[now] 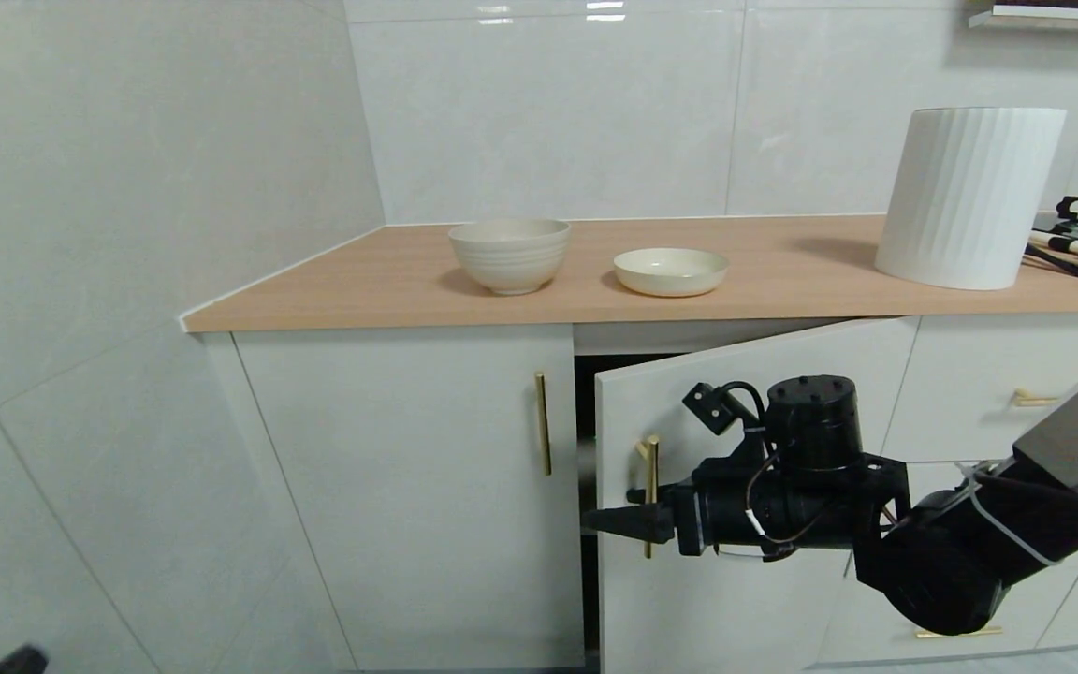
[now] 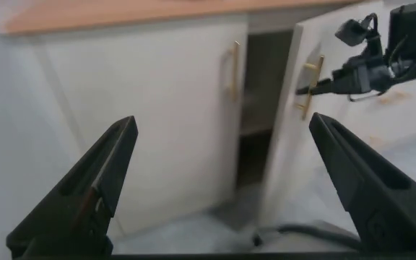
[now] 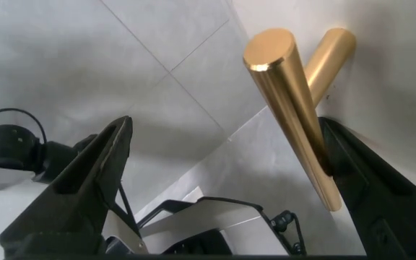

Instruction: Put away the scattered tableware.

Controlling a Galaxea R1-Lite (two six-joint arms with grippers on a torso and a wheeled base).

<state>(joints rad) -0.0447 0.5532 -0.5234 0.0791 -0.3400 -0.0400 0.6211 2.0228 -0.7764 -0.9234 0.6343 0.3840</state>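
— Where are the edges, and how much room is there?
— The pale wooden table (image 1: 782, 271) runs across the middle of the head view, and its left corner ends against the tiled wall. Below it, the right-hand white cabinet door (image 1: 689, 608) stands ajar. A dark gap separates it from the closed white door (image 1: 408, 468) to its left.
— And the grippers?
— The right gripper (image 1: 616, 513) is at the ajar door's brass bar handle (image 1: 651, 468), lower centre. Its fingers (image 3: 85, 188) are spread wide with the handle between them. The handle probably touches one finger, though I can't be sure. The left gripper (image 2: 222, 123) hangs in front of the cabinet, fingers wide, holding nothing.
— The tableware?
— A ribbed cream ceramic bowl (image 1: 509, 255) and a shallow cream round dish (image 1: 671, 271) stand upright at the table's centre, side by side but not touching. A tall white fluted cylinder (image 1: 969, 197) stands well to their right, toward the upper right.
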